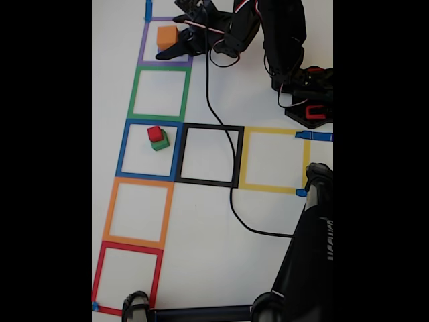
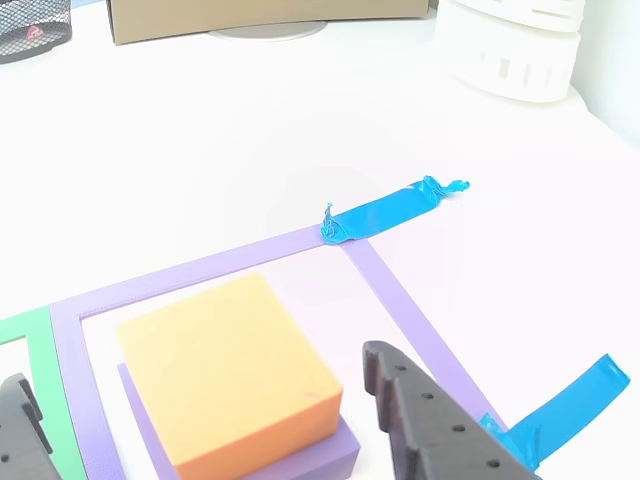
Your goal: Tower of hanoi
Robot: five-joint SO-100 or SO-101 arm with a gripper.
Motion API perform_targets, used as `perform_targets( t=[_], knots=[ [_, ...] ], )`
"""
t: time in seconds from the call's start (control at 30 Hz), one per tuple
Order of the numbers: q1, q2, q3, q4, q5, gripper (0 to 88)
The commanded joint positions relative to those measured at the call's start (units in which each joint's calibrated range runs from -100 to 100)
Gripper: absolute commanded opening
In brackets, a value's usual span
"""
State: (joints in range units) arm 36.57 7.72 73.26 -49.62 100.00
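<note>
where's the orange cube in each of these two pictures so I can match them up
Fixed view: the orange cube sits near the top left, inside the purple tape square, just left of the gripper.
Other view: the orange cube fills the lower left, stacked on the purple cube, between the two dark fingers.
Shared landmark: the purple tape square, with a blue tape scrap at its corner.

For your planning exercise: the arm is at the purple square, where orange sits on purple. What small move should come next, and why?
Probably ease down and close on the orange cube. The gripper has its jaws open either side of it, not yet touching, and it sits on top of the purple cube.
</note>
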Motion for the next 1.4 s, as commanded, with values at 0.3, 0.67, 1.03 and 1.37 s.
perform_targets(
  t=[0.3, 0.67, 1.03, 1.37],
  knots=[
    [-1.86, 1.68, -2.72, -3.01, 0.00, 34.7],
    [-2.25, 2.41, -2.72, -3.74, 0.00, 28.0],
    [-2.92, 2.41, -2.44, -3.74, 0.00, 21.2],
    [-3.78, 2.33, -1.99, -3.74, 0.00, 15.2]
  ],
)
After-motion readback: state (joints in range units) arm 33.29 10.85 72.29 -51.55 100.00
